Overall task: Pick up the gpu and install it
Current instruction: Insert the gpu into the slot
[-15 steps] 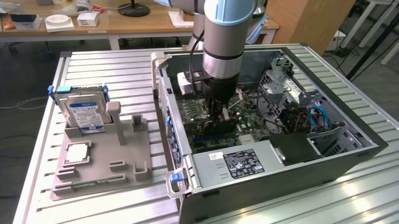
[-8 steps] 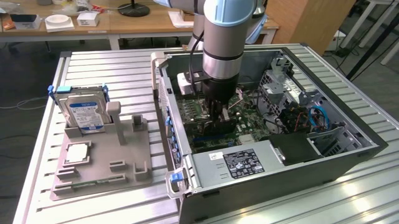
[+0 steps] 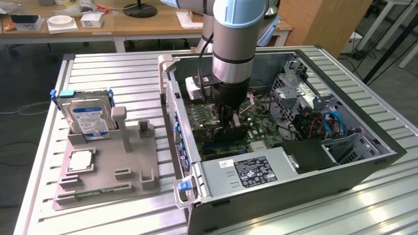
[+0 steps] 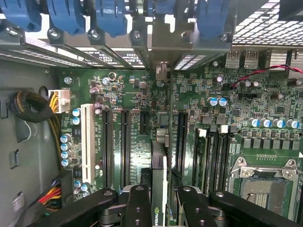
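The gpu (image 4: 159,163) is a thin black card seen edge-on, standing upright over the green motherboard (image 4: 265,90) between two long black expansion slots (image 4: 124,142). My gripper (image 4: 161,201) is shut on it, one black finger (image 4: 137,205) on each side. The card's far end points toward the rear bracket opening (image 4: 162,71). Whether its edge sits in a slot cannot be told. In the exterior view my gripper (image 3: 230,122) reaches down into the open computer case (image 3: 339,181) with the dark gpu (image 3: 235,133) low over the motherboard (image 3: 265,134).
Blue retention clips (image 4: 109,16) line the case's rear wall. A power supply (image 3: 251,171) sits at the case's near end, a drive cage with cables (image 3: 326,122) at the exterior view's right. Left of the case, a grey tray (image 3: 111,166) holds a silver hard drive (image 3: 88,117) and a memory stick (image 3: 91,193).
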You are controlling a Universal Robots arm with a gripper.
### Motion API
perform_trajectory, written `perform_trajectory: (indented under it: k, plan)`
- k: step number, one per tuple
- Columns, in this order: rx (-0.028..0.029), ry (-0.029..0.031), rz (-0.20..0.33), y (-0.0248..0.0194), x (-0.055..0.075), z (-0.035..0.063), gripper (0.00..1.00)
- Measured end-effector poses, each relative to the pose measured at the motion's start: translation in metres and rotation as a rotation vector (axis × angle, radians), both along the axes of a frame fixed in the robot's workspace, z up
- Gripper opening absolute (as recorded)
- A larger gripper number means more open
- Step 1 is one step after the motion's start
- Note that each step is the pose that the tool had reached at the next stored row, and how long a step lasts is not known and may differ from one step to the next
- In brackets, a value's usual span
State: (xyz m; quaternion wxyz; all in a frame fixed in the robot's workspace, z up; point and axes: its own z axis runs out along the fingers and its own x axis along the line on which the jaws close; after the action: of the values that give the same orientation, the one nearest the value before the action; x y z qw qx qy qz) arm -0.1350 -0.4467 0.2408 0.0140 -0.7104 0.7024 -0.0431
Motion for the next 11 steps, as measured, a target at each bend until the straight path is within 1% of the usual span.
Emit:
perform_trajectory:
  k: [11]
  plan:
    - [0.0, 0.0, 0.0, 0.0, 0.0, 0.0, 0.26]
